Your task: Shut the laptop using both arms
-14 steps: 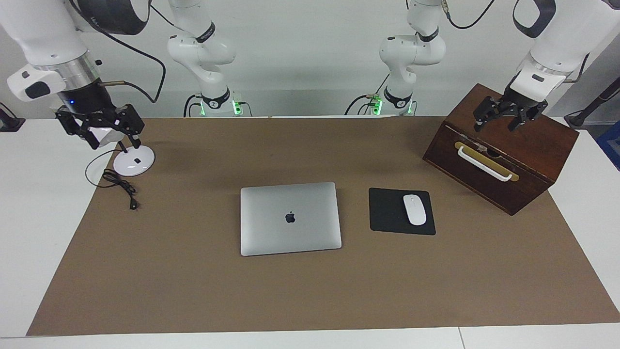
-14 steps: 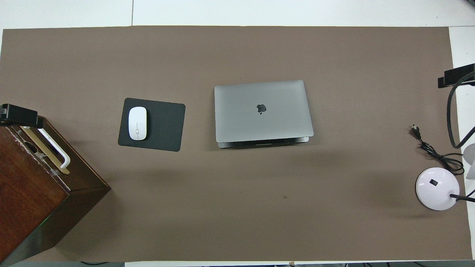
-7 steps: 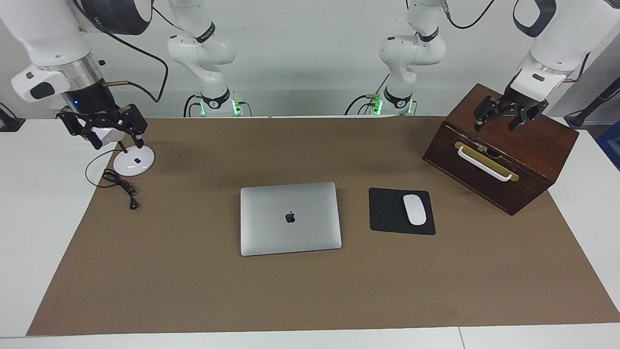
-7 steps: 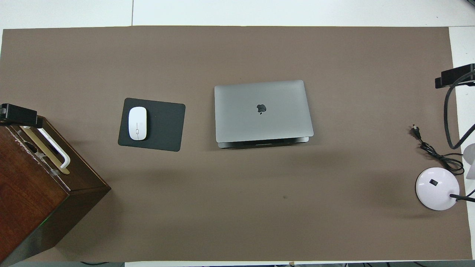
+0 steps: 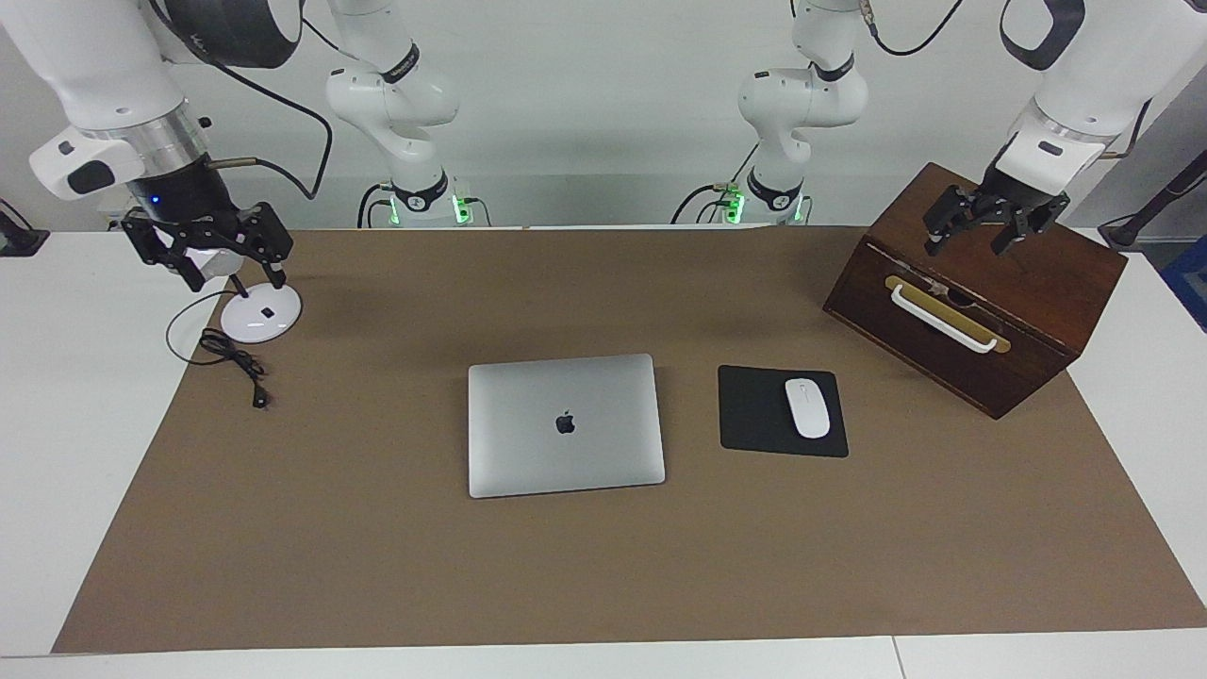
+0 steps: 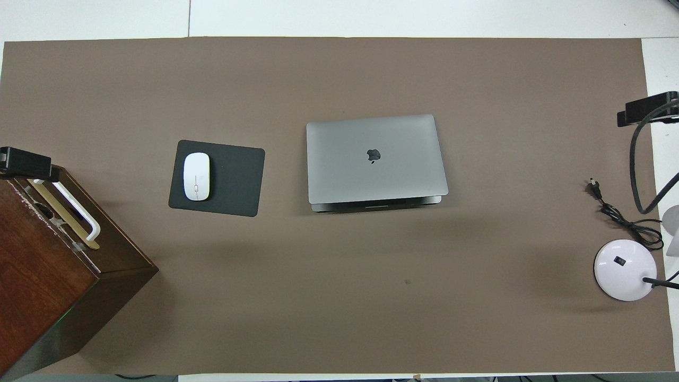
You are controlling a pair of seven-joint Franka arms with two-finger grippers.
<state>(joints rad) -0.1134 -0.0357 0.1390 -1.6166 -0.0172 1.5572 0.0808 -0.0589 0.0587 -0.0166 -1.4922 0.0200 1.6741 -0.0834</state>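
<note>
The left gripper [image 5: 975,232] hangs over the top of the wooden box [image 5: 1056,273] at the left arm's end of the table [image 5: 57,396], its fingers [image 5: 935,247] spread wide and holding nothing. The right gripper [image 5: 209,256] hangs farther from the robots than the white lamp base [image 5: 261,314] at the right arm's end, its fingers [image 5: 196,276] also spread apart and empty. Both are well apart from the laptop [image 5: 566,424].

The laptop lies in the middle of the brown mat [image 5: 377,566], its silver lid down with the black logo facing up; in the overhead view a thin dark strip of its base shows along the edge nearer to the robots. Just beside it, toward the left arm's end, a white mouse [image 5: 807,407] rests on a black mouse pad [image 5: 754,415]. A black cable [image 5: 236,363] lies coiled beside the lamp base, farther from the robots.
</note>
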